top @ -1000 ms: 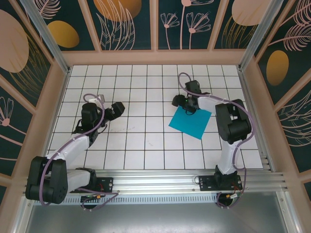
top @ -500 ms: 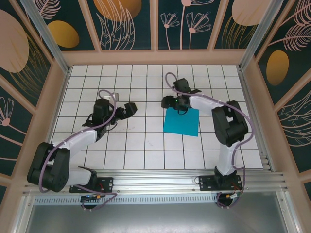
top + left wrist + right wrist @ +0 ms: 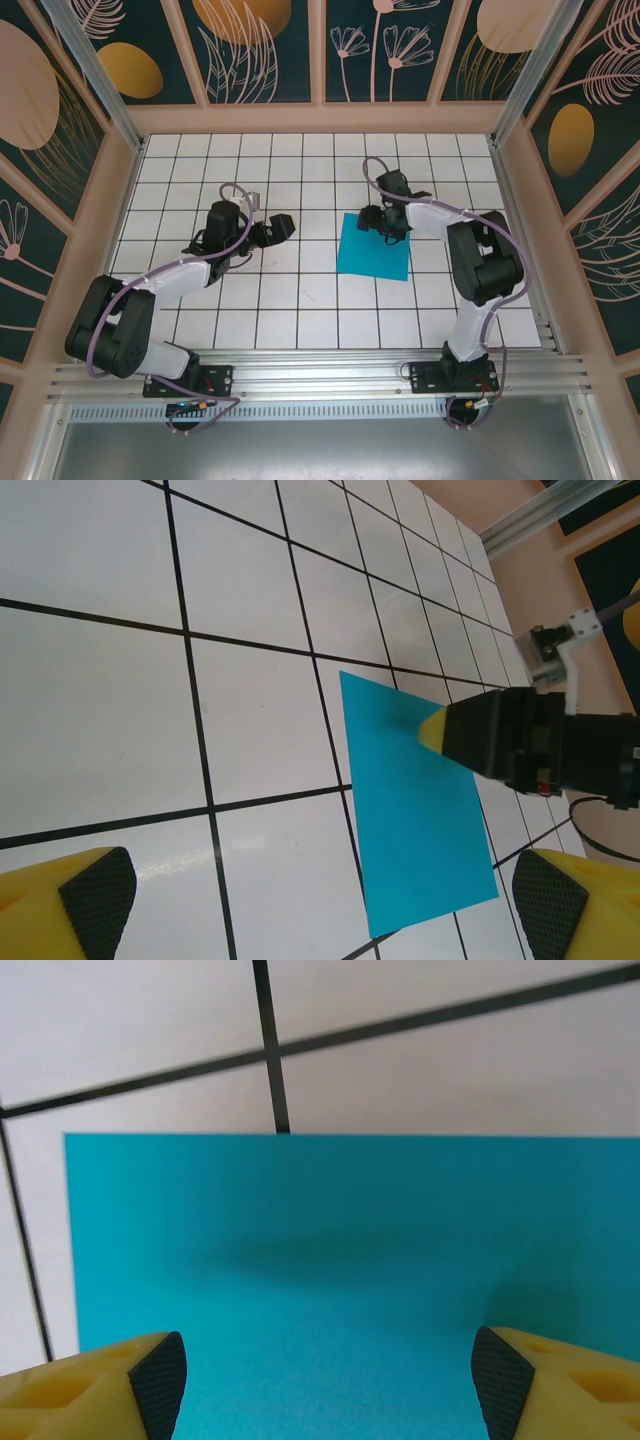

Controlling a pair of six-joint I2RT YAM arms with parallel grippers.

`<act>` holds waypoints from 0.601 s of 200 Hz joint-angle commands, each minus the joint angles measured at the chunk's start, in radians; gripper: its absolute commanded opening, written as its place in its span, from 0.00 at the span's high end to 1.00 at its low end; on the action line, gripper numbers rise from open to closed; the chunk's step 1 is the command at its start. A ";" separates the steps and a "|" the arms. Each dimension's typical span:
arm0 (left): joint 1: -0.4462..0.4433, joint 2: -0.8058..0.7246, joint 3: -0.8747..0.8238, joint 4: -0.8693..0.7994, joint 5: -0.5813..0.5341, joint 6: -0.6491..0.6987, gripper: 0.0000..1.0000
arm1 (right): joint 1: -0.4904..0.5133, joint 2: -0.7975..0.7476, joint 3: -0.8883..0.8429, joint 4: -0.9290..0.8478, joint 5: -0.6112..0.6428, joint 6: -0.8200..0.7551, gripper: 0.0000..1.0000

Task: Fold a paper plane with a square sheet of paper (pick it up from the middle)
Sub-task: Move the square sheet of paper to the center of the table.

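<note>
The square sheet of paper (image 3: pixel 372 250) lies flat and unfolded on the white grid table, its edges in line with the grid; the paper plane is out of view. My right gripper (image 3: pixel 383 220) hangs open over the sheet's far edge. In the right wrist view the sheet (image 3: pixel 330 1260) spreads under the right gripper (image 3: pixel 325 1390), fingers wide apart with nothing between them. My left gripper (image 3: pixel 277 227) is open, about two tiles left of the sheet. The left wrist view has the sheet (image 3: pixel 420 820) ahead of the left gripper (image 3: pixel 320 920), with the right gripper's yellow fingertip (image 3: pixel 433 730) above the sheet's far part.
The white tiled table (image 3: pixel 300 300) is fenced by wooden walls (image 3: pixel 320 118) at the back and both sides. An aluminium rail (image 3: pixel 320 365) with the arm bases runs along the near edge. Bare tiles lie between the two grippers.
The sheet slid about half a tile left and turned square to the grid, then stayed put. The right gripper swung left, then back right. The left gripper reached rightwards, nearer the sheet.
</note>
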 commanded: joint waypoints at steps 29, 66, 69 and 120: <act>-0.002 -0.024 0.003 0.013 -0.009 0.002 0.01 | 0.055 0.113 0.094 -0.018 -0.066 -0.063 0.23; -0.002 -0.031 0.000 0.010 -0.013 0.002 0.01 | 0.103 0.091 0.177 -0.101 0.070 -0.080 0.22; -0.001 -0.031 0.003 0.009 -0.012 0.001 0.01 | 0.106 0.084 0.186 -0.114 0.084 -0.079 0.21; -0.042 0.025 0.044 -0.011 -0.021 -0.001 0.02 | 0.119 0.046 0.250 -0.292 0.199 -0.093 0.15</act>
